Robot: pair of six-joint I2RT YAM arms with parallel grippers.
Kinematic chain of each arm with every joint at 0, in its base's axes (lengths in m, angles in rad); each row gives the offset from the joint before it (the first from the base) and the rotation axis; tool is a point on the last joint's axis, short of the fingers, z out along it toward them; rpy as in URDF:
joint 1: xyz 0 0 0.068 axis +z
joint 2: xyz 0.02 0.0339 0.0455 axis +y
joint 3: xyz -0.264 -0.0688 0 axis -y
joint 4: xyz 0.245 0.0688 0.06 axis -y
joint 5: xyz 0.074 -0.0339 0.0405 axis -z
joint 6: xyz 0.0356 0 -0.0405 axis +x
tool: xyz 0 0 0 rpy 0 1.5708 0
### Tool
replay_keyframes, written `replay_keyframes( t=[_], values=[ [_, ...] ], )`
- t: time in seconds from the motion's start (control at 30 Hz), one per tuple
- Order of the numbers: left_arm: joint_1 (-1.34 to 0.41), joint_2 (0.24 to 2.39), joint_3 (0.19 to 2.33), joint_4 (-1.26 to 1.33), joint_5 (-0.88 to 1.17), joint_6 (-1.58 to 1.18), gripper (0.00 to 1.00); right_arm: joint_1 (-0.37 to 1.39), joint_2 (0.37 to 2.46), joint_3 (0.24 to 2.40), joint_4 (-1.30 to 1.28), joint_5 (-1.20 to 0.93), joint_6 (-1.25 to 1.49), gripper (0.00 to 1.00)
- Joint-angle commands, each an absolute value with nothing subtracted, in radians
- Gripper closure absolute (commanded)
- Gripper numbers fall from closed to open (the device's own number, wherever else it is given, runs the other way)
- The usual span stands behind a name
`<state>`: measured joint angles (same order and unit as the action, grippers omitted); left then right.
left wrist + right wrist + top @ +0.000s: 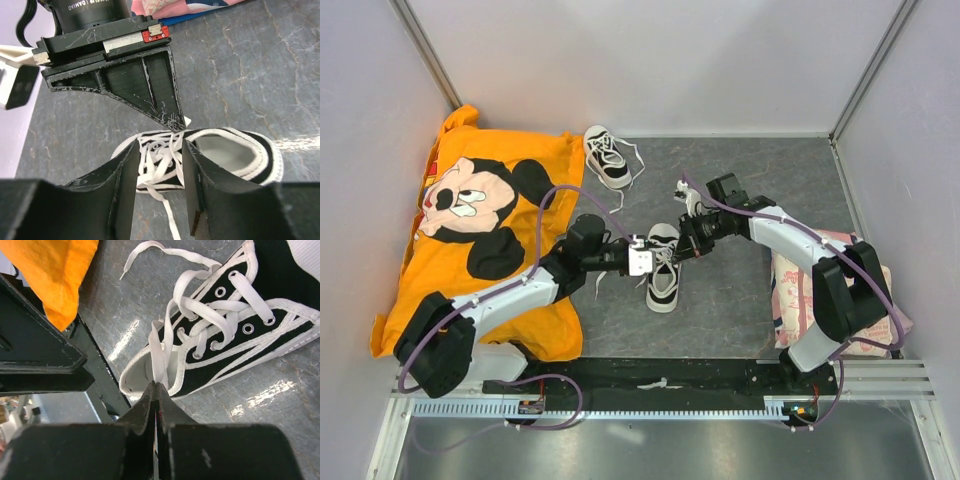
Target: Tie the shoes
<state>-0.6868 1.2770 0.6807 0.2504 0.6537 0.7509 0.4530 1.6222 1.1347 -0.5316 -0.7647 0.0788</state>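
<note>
One shoe (pixel 663 270), black with white sole and laces, lies mid-table on the grey mat. The other shoe (pixel 607 155) lies further back, its laces loose. My left gripper (pixel 642 258) is at the near shoe's left side. In the left wrist view its jaws stand apart, open (pixel 160 149), straddling the tangle of white lace (pixel 156 167) over the shoe (pixel 252 150) without pinching it. My right gripper (pixel 684 243) is at the shoe's right. In its wrist view it (pixel 156 385) is shut on a lace strand (pixel 159 352) that rises from the shoe (pixel 260 325).
An orange Mickey Mouse shirt (pixel 490 215) covers the left of the table, under the left arm. A pink and white package (pixel 790 290) lies at the right beside the right arm. Walls close in on three sides. A black rail (pixel 650 375) runs along the near edge.
</note>
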Motion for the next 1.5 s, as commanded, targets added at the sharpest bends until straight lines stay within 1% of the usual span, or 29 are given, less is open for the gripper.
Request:
replay_keyframes(
  t=[0.0, 0.17, 0.27, 0.3, 0.33, 0.47, 0.6, 0.77, 1.0, 1.17, 1.23, 1.27, 1.4, 1.47],
  values=[
    [-0.695, 1.310, 0.670, 0.376, 0.638, 0.828, 0.57, 0.436, 1.637, 1.166, -0.502, -0.848, 0.135, 1.00],
    [-0.701, 1.350, 0.677, 0.373, 0.672, 0.850, 0.56, 0.422, 1.649, 1.169, -0.497, -0.876, 0.175, 1.00],
    [-0.709, 1.377, 0.676, 0.382, 0.666, 0.880, 0.53, 0.414, 1.660, 1.172, -0.488, -0.899, 0.196, 1.00],
    [-0.712, 1.385, 0.675, 0.387, 0.652, 0.893, 0.49, 0.411, 1.664, 1.173, -0.483, -0.911, 0.212, 1.00],
    [-0.713, 1.393, 0.673, 0.394, 0.646, 0.909, 0.47, 0.407, 1.670, 1.175, -0.479, -0.919, 0.219, 1.00],
    [-0.713, 1.422, 0.663, 0.431, 0.623, 0.937, 0.46, 0.391, 1.686, 1.175, -0.466, -0.945, 0.252, 1.00],
    [-0.715, 1.440, 0.652, 0.449, 0.627, 0.963, 0.50, 0.377, 1.697, 1.175, -0.459, -0.963, 0.267, 1.00],
    [-0.716, 1.459, 0.649, 0.466, 0.634, 0.977, 0.52, 0.361, 1.712, 1.186, -0.456, -0.992, 0.279, 1.00],
    [-0.716, 1.496, 0.663, 0.499, 0.635, 0.991, 0.61, 0.359, 1.718, 1.181, -0.454, -1.014, 0.279, 1.00],
    [-0.718, 1.529, 0.667, 0.535, 0.638, 1.008, 0.62, 0.354, 1.723, 1.183, -0.456, -1.022, 0.278, 1.00],
    [-0.716, 1.539, 0.672, 0.548, 0.637, 1.002, 0.66, 0.353, 1.724, 1.181, -0.457, -1.022, 0.278, 1.00],
    [-0.718, 1.543, 0.672, 0.552, 0.637, 0.999, 0.70, 0.351, 1.724, 1.183, -0.457, -1.025, 0.278, 1.00],
    [-0.718, 1.533, 0.669, 0.566, 0.640, 0.983, 0.80, 0.345, 1.726, 1.181, -0.462, -1.011, 0.276, 1.00],
    [-0.715, 1.520, 0.661, 0.565, 0.635, 0.973, 0.81, 0.339, 1.729, 1.181, -0.463, -1.000, 0.270, 1.00]
  ],
)
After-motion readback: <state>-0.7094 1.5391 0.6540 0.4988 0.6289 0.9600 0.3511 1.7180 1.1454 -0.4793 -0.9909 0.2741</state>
